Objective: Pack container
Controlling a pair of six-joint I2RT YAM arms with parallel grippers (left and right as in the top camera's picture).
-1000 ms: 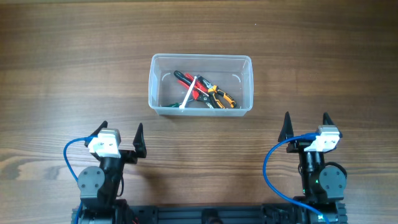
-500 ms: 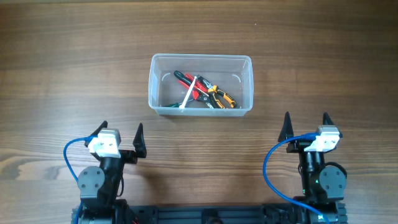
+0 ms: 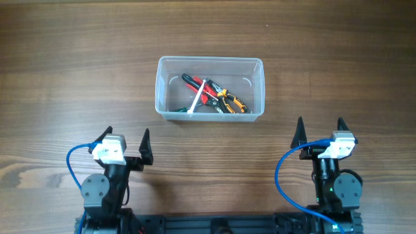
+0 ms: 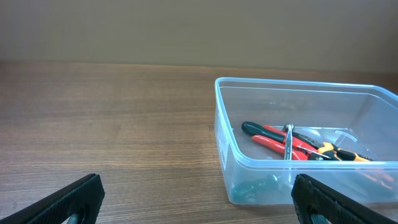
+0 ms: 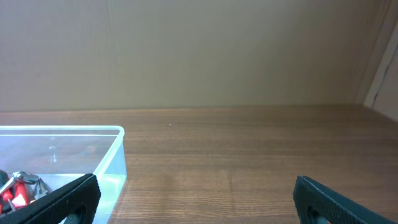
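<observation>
The clear plastic container stands on the wooden table at centre, a little beyond both arms. Inside lie red-handled pliers, orange-and-black pliers, a white stick-like tool and a dark green item. The container also shows in the left wrist view and at the left of the right wrist view. My left gripper is open and empty, near the front edge left of the container. My right gripper is open and empty, front right of it.
The wooden table surrounds the container on all sides. A beige wall rises behind the table's far edge. Blue cables loop beside each arm base at the front.
</observation>
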